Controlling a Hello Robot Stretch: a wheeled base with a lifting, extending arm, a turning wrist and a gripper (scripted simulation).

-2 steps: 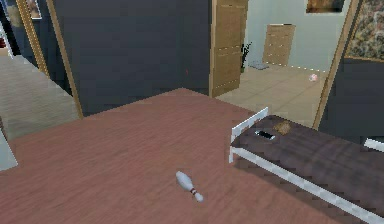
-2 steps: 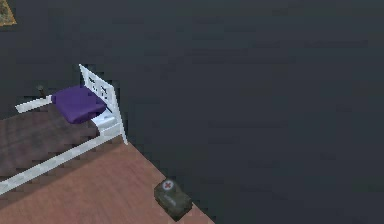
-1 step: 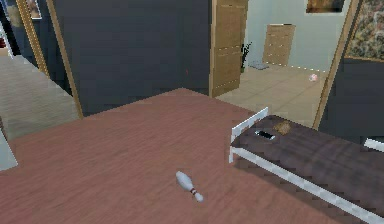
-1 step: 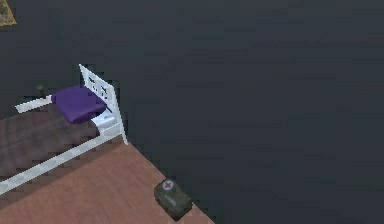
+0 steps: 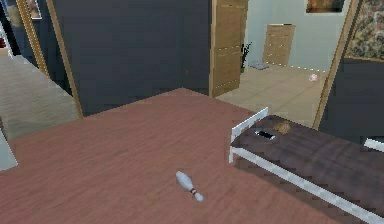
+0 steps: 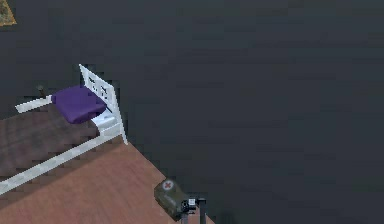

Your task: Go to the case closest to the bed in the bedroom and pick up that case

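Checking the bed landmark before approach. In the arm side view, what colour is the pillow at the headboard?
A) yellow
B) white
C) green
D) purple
D: the pillow is purple, and it lies on the bed right against the white headboard.

- You face a home bedroom: white-framed bed (image 5: 330, 160), brown cover.
- Purple pillow (image 6: 78, 103) at its headboard.
- Reddish wood floor (image 5: 110, 150), dark walls.
- Wooden door (image 5: 229, 45) beside an opening; beyond it, a room with a dresser (image 5: 279, 44).
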